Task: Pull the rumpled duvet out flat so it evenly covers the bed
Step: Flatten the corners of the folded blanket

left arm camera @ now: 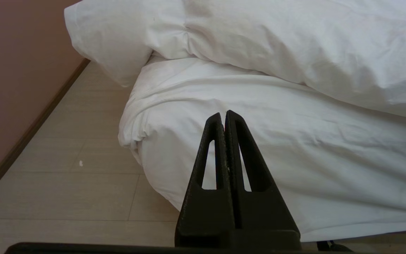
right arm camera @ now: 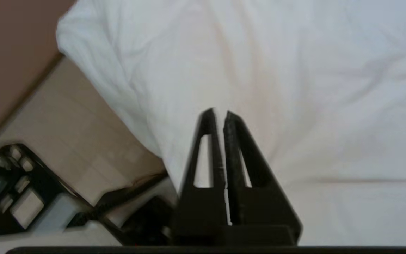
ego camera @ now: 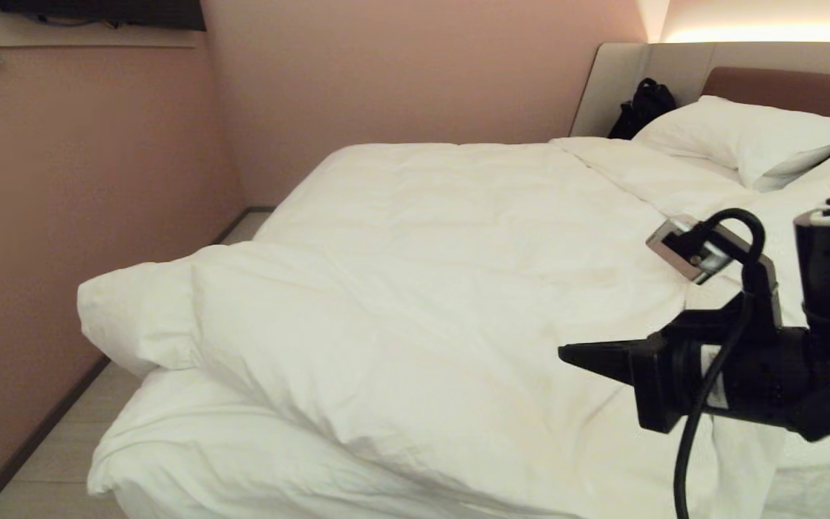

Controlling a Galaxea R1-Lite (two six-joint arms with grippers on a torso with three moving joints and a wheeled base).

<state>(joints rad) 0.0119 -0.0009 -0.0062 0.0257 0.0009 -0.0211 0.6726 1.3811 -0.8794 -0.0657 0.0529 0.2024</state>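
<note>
Pink walls and pale floor tiles hem in the wide low bed [ego camera: 170,461]; we see the thick, puffy white duvet [ego camera: 415,288] bunched diagonally across it, one corner jutting off the wall-side edge and the white sheeted mattress bare along the near long side. Our black right gripper [ego camera: 566,355] hovers over the duvet toward the pillow end, jaws pinched together on nothing, while our black left gripper [left arm camera: 224,114] sits low by the bed's corner, also closed and empty. Main risk as we judge it: closed jaws cannot take a fold, so any pull just skids over the fabric, and a single-point tug would skew the duvet further.
</note>
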